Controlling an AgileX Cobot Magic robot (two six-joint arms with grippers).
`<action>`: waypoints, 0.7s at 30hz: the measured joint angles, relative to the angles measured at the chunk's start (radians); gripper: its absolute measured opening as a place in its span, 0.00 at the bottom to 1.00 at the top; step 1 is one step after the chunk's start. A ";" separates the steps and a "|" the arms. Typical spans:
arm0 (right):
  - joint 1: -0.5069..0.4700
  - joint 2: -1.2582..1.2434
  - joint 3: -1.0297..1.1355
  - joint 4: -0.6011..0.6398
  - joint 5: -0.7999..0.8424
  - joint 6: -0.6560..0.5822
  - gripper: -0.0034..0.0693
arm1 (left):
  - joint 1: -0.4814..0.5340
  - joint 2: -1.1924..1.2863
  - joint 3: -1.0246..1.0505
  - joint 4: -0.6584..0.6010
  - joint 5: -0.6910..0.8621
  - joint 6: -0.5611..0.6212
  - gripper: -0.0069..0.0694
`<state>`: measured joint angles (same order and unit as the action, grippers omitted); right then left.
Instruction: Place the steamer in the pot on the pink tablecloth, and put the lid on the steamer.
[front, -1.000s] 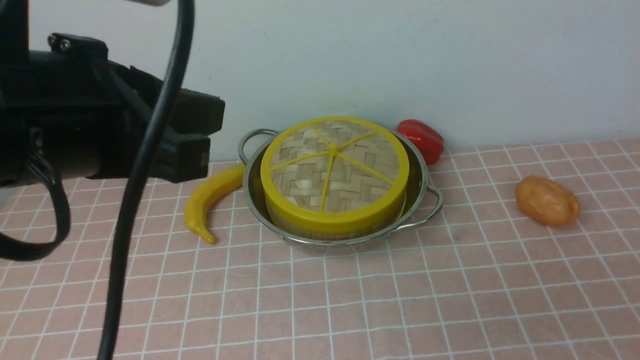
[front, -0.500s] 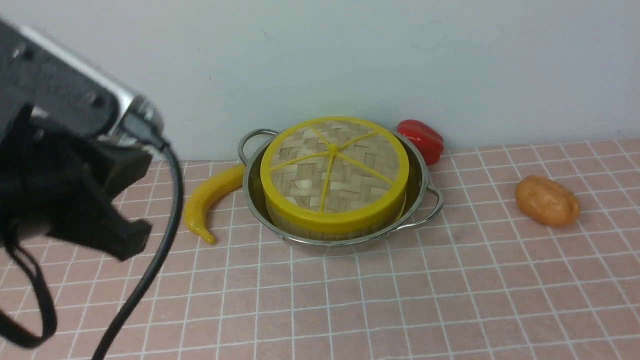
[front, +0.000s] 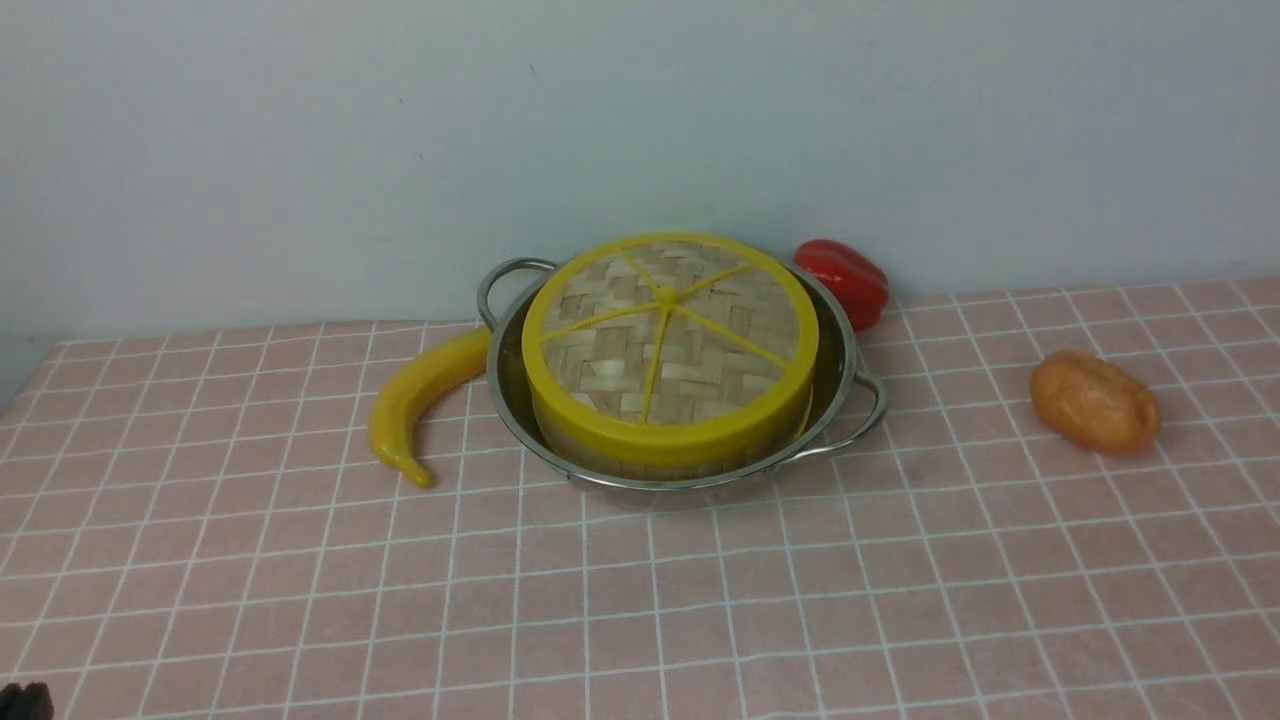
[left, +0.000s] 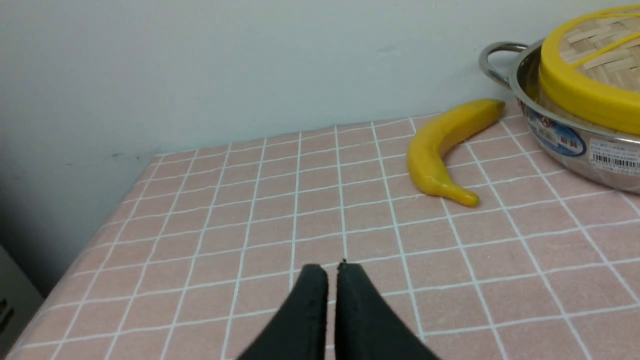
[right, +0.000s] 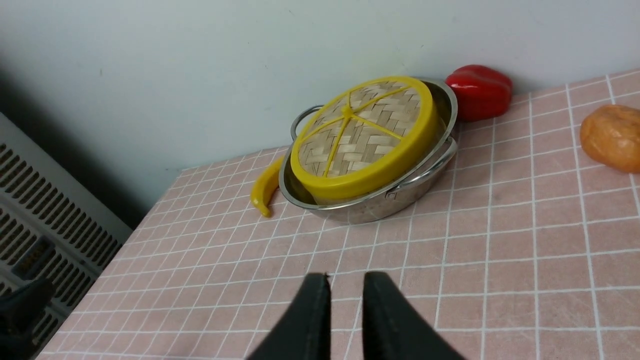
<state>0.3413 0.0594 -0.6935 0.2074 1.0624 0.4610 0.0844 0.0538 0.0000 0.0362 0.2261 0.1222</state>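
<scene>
The steel pot (front: 845, 400) stands on the pink tablecloth (front: 800, 600) near the back wall. The steamer sits inside it. Only a strip of the steamer's woven wall (front: 650, 465) shows, under the lid (front: 665, 335), which lies flat on top. My left gripper (left: 332, 280) is shut and empty, low over the cloth, well to the left of the pot (left: 565, 145). My right gripper (right: 346, 280) is empty, its jaws almost together with a narrow gap, over the cloth in front of the pot (right: 395, 200) and lid (right: 360, 130).
A yellow banana (front: 420, 395) lies just left of the pot. A red pepper (front: 845, 280) sits behind the pot on the right, and an orange lump (front: 1095, 400) lies further right. The cloth's left edge (left: 100, 235) drops off beside a grey vented panel (right: 45, 225).
My left arm has swung down and back out of the front view; only a black scrap shows at the bottom left corner. The pot, steamer and lid have not moved.
</scene>
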 joint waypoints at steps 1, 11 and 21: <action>0.000 0.000 0.000 0.000 0.000 0.000 0.22 | 0.000 -0.014 0.006 0.000 -0.004 -0.002 0.13; 0.000 0.000 0.000 0.000 0.000 0.000 0.24 | 0.000 -0.027 0.007 -0.025 -0.016 -0.005 0.16; 0.000 0.000 0.000 0.000 0.000 0.000 0.29 | 0.000 -0.027 0.007 -0.025 -0.016 0.001 0.19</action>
<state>0.3413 0.0594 -0.6935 0.2074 1.0624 0.4610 0.0844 0.0265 0.0068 0.0107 0.2098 0.1235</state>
